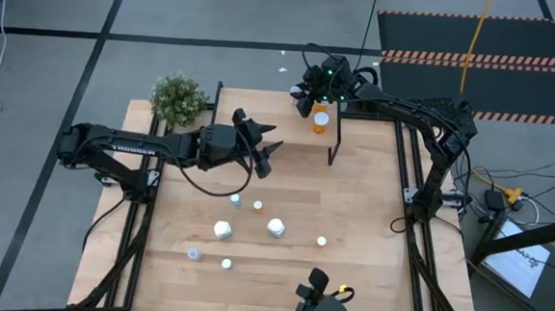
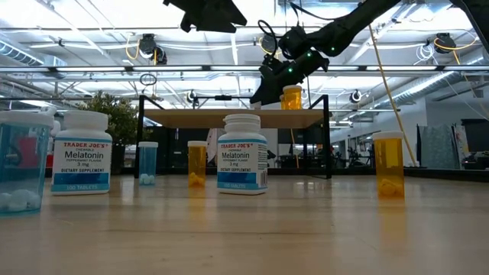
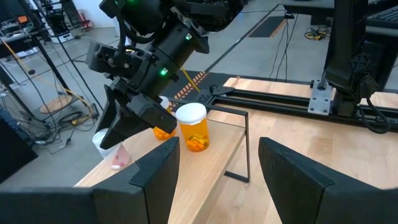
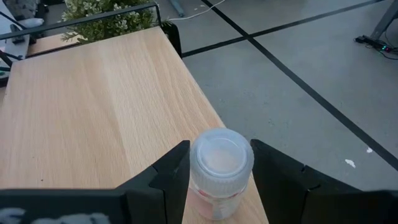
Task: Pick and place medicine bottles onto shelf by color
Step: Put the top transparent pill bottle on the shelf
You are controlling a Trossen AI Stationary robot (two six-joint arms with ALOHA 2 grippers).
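Nearest me, short of the shelf (image 1: 260, 124), loose medicine bottles stand on the table (image 1: 371, 200): two white Melatonin bottles (image 2: 242, 154), orange ones (image 2: 389, 164) and blue ones (image 2: 147, 163). Over the shelf's near edge hangs the left gripper (image 1: 266, 147), fingers apart and empty. On the shelf's right end an orange bottle (image 1: 320, 118) stands upright. Beside it, at the shelf's far edge, the right gripper (image 4: 214, 171) has a white-capped clear bottle with pink contents (image 4: 217, 171) between its fingers; whether they press it I cannot tell. A potted plant (image 1: 178, 98) sits by the shelf's far left corner.
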